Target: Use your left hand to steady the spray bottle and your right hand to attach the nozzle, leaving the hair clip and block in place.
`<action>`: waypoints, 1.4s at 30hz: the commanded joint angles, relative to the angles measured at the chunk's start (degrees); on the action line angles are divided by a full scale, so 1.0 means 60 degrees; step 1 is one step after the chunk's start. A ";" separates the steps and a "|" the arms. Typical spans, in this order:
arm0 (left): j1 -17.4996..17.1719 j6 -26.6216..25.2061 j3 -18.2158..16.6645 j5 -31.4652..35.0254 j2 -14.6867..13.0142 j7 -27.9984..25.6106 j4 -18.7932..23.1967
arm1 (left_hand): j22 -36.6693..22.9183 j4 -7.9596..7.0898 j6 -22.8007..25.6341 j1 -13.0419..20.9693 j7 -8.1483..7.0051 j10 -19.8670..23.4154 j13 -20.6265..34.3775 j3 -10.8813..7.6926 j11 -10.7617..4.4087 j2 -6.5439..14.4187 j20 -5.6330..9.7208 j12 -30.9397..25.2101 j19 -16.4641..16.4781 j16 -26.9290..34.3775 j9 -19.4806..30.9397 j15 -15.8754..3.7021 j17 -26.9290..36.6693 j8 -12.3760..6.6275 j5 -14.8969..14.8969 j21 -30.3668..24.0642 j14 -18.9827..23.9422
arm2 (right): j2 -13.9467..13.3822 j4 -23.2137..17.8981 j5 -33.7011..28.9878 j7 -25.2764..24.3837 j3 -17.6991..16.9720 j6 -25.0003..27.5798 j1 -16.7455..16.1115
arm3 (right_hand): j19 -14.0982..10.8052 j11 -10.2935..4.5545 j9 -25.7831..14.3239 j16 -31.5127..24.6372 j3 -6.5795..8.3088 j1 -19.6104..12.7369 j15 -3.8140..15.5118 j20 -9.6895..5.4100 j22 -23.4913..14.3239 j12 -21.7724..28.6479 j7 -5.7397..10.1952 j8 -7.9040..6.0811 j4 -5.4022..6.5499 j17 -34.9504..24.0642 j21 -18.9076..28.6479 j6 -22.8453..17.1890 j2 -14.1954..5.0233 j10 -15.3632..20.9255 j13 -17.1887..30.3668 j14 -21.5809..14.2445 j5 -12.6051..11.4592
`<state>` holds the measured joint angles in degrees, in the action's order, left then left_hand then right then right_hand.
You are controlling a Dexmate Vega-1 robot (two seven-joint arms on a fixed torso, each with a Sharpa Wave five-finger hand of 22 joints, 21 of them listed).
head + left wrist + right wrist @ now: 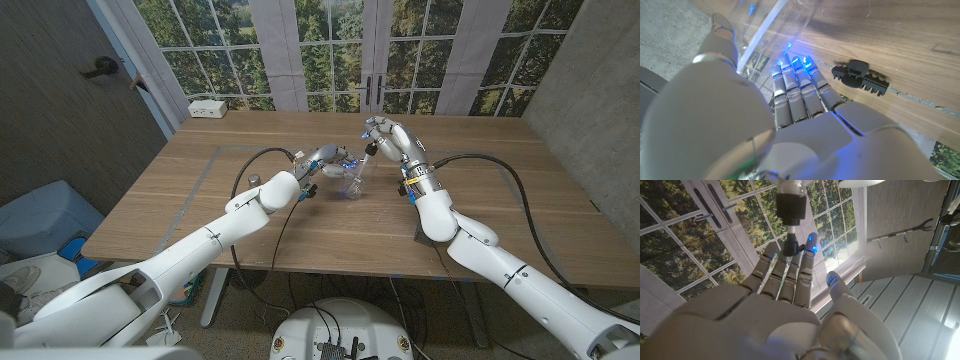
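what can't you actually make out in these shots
- Block: too small in the head view to pick out on the table.
- Spray bottle: clear and tiny in the head view; in the left wrist view it is cut off by the edge and partly covered by the left robot hand.
- Hair clip: shape only.
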<state>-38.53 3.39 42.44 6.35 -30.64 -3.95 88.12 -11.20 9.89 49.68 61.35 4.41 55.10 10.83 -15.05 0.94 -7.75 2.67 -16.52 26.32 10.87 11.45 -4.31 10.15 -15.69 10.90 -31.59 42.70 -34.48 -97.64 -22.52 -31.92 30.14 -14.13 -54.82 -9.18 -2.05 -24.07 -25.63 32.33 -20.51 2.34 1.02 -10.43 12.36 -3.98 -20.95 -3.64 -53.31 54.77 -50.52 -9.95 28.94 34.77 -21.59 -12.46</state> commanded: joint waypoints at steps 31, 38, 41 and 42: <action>-0.0253 0.0160 -0.0176 0.0002 0.0164 -0.0567 0.0078 | 0.0004 -0.0033 0.2099 0.2367 -0.1037 0.1856 0.0550 -0.0054 -0.1591 0.2372 0.0254 -0.0029 -0.0022 0.0010 0.0578 -0.1566 0.0041 0.0009 0.0047 -0.0112 0.0065 | 0.0161 0.0087 0.0054 -0.1707 -0.0439 0.0196 -0.0670 | -0.0300 0.0166 -0.0456 -0.0232 -0.0155 0.0216 0.0414 0.0136 -0.0029 0.0297 -0.0401 -0.0520 -0.0113 0.0037 0.0166 -0.0831 0.0023 0.0542 0.0015 -0.0453 0.0050; -0.0200 0.0024 -0.0114 0.0071 0.0178 -0.0529 0.0124 | 0.0005 -0.0034 0.2090 0.2370 -0.1024 0.1851 0.0558 -0.0054 -0.1579 0.2375 0.0249 -0.0029 -0.0023 0.0006 0.0594 -0.1560 0.0037 0.0011 0.0049 -0.0126 0.0067 | -0.0020 0.0029 -0.0130 -0.1703 -0.0450 -0.0150 -0.0733 | -0.0317 0.0157 -0.0552 -0.0265 -0.0103 0.0167 0.0452 0.0098 -0.0029 0.0361 -0.0420 -0.0701 -0.0178 0.0064 0.0179 -0.1121 -0.0012 0.0731 0.0005 -0.0530 0.0021; -0.0203 0.0066 -0.0098 0.0076 0.0157 -0.0504 0.0154 | 0.0005 -0.0036 0.2084 0.2370 -0.1025 0.1854 0.0557 -0.0056 -0.1582 0.2380 0.0251 -0.0029 -0.0031 0.0006 0.0605 -0.1559 0.0036 0.0010 0.0051 -0.0128 0.0073 | 0.0084 -0.0063 -0.0269 -0.1833 -0.0497 0.0093 -0.0801 | -0.0320 0.0154 -0.0571 -0.0269 -0.0109 0.0165 0.0456 0.0115 -0.0029 0.0359 -0.0423 -0.0709 -0.0197 0.0069 0.0182 -0.1107 0.0013 0.0728 0.0006 -0.0537 0.0020; -0.0203 0.0066 -0.0098 0.0077 0.0157 -0.0504 0.0155 | 0.0006 -0.0036 0.2091 0.2369 -0.1014 0.1855 0.0556 -0.0054 -0.1590 0.2378 0.0249 -0.0028 -0.0032 0.0004 0.0607 -0.1559 0.0035 0.0008 0.0051 -0.0131 0.0071 | 0.0088 -0.0070 -0.0272 -0.1830 -0.0501 0.0108 -0.0806 | -0.0320 0.0143 -0.0563 -0.0265 -0.0097 0.0157 0.0476 0.0114 -0.0029 0.0358 -0.0390 -0.0658 -0.0210 0.0079 0.0184 -0.0988 0.0006 0.0725 0.0010 -0.0536 0.0013</action>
<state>-39.86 4.31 41.44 6.36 -29.72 -7.04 88.50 -11.21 9.81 49.68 61.61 4.41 55.10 10.83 -14.97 0.94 -8.01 2.66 -16.34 26.32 10.87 11.45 -4.37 10.27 -15.32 10.62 -31.82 42.90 -33.69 -97.42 -22.42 -41.49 27.58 -13.02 -58.73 -10.85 -1.23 -27.25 -26.78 31.63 -19.08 2.76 1.43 -10.55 14.21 -6.65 -24.80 -4.53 -52.78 55.53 -56.49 -9.59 32.87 34.78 -24.29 -12.01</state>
